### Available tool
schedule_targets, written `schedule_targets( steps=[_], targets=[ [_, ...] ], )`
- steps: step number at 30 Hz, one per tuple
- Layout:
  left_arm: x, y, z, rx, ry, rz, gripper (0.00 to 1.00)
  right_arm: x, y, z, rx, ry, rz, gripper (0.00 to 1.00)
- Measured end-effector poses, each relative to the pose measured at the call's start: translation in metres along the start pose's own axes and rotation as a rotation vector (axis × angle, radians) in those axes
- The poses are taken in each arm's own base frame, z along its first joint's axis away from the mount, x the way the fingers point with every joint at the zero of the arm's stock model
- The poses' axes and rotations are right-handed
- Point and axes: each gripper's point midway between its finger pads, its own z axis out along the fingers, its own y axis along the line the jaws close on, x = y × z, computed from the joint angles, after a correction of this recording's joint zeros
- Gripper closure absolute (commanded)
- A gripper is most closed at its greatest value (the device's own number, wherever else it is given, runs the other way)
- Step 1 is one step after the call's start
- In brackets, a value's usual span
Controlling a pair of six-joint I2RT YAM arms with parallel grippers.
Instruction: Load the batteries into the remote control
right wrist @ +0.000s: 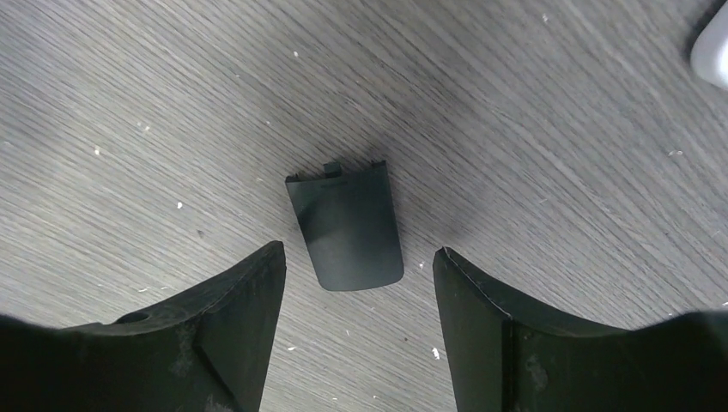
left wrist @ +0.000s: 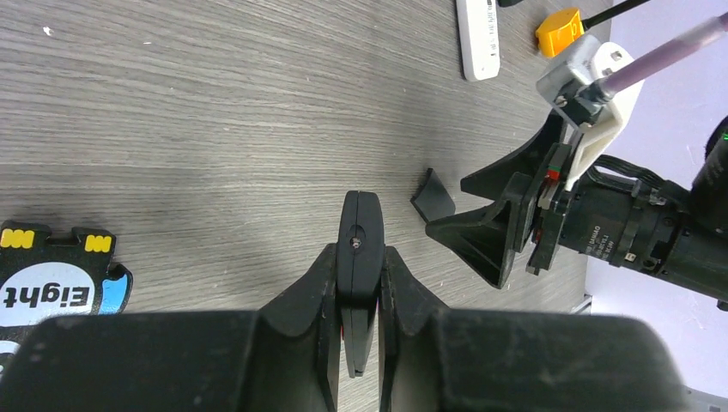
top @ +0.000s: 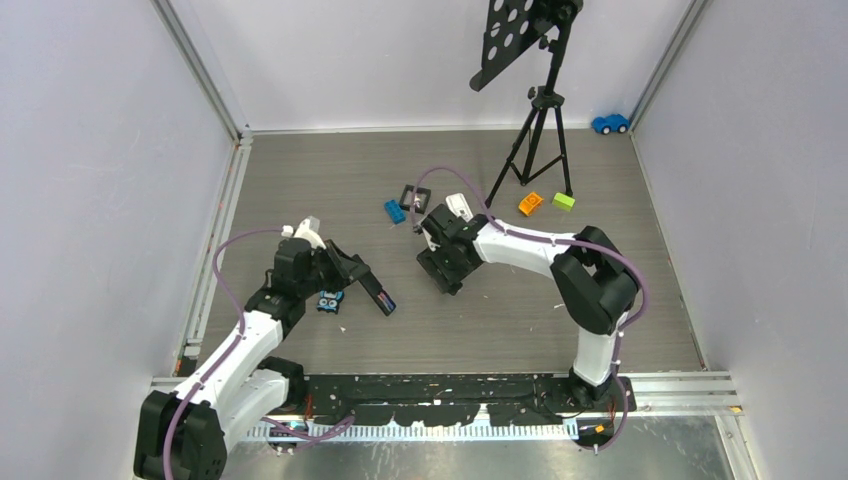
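My right hand (right wrist: 356,251) hangs spread over the black battery cover (right wrist: 348,227), which lies flat on the counter (right wrist: 515,129) squarely between my fingers, its long axis pointing away from my wrist, while my left hand (left wrist: 360,256) pinches the remote control (left wrist: 359,215) on edge alongside.

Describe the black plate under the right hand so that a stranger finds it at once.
Find the right arm, whose open hand hangs over the grey table. Flat on the table, below the gap between its fingers, lies the plate. It is thin and glossy, rounded at one end with a small tab at the other, unlike the bright orange block beyond.
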Motion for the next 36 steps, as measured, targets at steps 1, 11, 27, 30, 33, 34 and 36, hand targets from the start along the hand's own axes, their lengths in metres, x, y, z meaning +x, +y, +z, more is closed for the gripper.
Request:
schedule_targets(
  steps=[1, 11, 27, 30, 33, 34, 36],
  targets=[
    [0.000, 0.000, 0.000, -0.001, 0.001, 0.001, 1.00, 0.003, -0.001, 0.001, 0.002, 0.019, -0.007, 0.32],
    [0.000, 0.001, 0.000, -0.002, 0.003, 0.003, 1.00, 0.011, 0.005, 0.007, -0.032, 0.153, -0.057, 0.43],
    [0.000, -0.015, -0.001, 0.077, 0.021, 0.015, 1.00, 0.014, 0.006, 0.008, -0.026, 0.233, -0.033, 0.70],
    [-0.002, -0.027, -0.001, 0.137, 0.020, 0.028, 1.00, 0.014, 0.005, 0.004, -0.018, 0.204, -0.012, 0.70],
    [-0.006, -0.038, 0.000, 0.194, 0.016, 0.037, 1.00, 0.011, 0.008, -0.008, -0.032, 0.156, 0.005, 0.69],
    [-0.006, -0.041, 0.000, 0.210, 0.013, 0.039, 1.00, 0.009, 0.010, -0.014, -0.042, 0.133, 0.013, 0.69],
    [-0.008, -0.045, 0.000, 0.235, 0.008, 0.037, 1.00, 0.001, 0.014, -0.028, -0.059, 0.081, 0.020, 0.69]
  ],
)
